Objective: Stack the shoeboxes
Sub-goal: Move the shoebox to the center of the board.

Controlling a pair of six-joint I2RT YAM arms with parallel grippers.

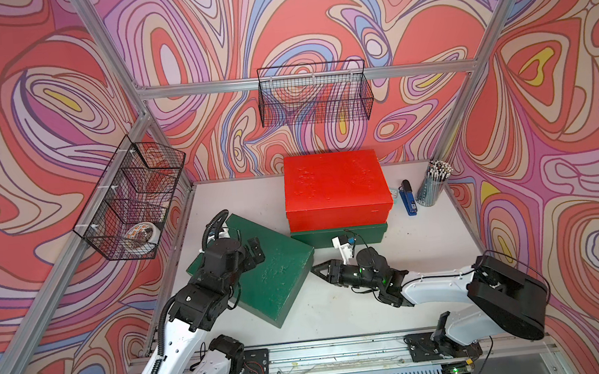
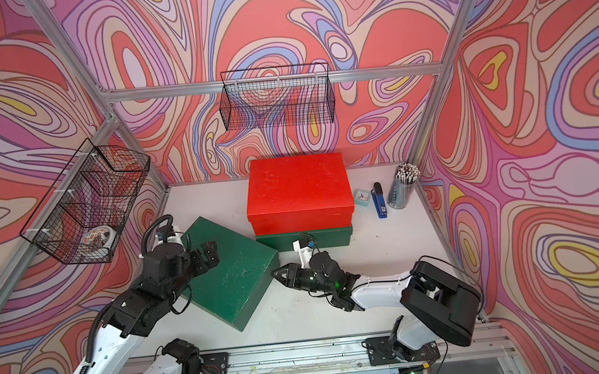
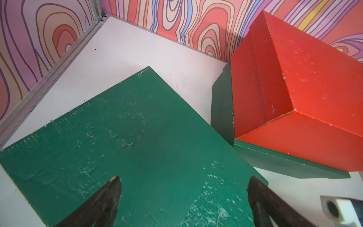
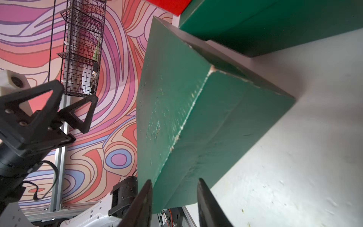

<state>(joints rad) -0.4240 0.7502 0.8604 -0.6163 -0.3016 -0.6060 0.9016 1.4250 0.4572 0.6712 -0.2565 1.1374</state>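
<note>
Both top views show the loose green shoebox [image 1: 280, 278] angled on the surface [image 1: 430, 258], near-left of the red shoebox [image 1: 335, 188] atop the lower green shoebox [image 1: 339, 237]. It needs a level, two-sided lift onto red. Stretched low, the right pincer [image 4: 174, 183] is beside its right corner; the left pincer [image 1: 256, 251] hovers released above its far-left end.

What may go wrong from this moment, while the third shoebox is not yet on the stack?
1. The right gripper is beside one corner of the loose green shoebox, while the left gripper is open over its lid; lifted by one corner, the box may twist or slip out.
2. That box lies skewed to the red shoebox; set down unturned, it may overhang and slide off.
3. A push on the stack might knock the blue stapler near it.
</note>
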